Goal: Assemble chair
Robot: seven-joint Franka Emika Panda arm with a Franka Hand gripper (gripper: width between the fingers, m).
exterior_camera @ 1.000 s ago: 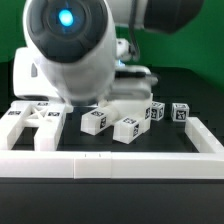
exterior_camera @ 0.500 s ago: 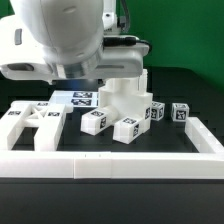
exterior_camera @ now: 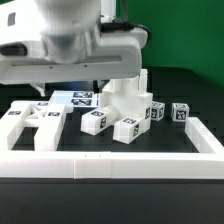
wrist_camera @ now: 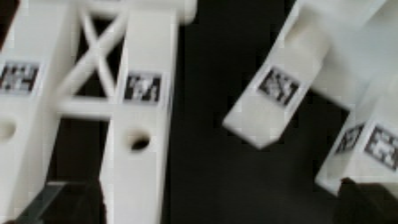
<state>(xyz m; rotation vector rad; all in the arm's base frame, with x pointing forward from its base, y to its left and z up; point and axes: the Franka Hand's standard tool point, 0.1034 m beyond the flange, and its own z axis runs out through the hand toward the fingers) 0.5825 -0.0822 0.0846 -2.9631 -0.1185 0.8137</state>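
Note:
The chair lies in loose white tagged pieces on the black table. A flat frame panel with a crossed brace is at the exterior view's left. Two small blocks sit in the middle, with a taller stepped block behind them. Two leg cubes stand to the right. My gripper hangs open above the table, over the dark gap between the frame panel and a tagged block, with nothing between its fingers. In the exterior view the fingers show below the arm's body.
The marker board lies flat behind the frame panel. A long white border rail runs along the front and up the exterior view's right side. The arm's bulk hangs over the back left of the work area.
The arm has risen and shifted toward the exterior view's left, uncovering the tall stepped block and the marker board. The pieces have not moved and the gripper stays open.

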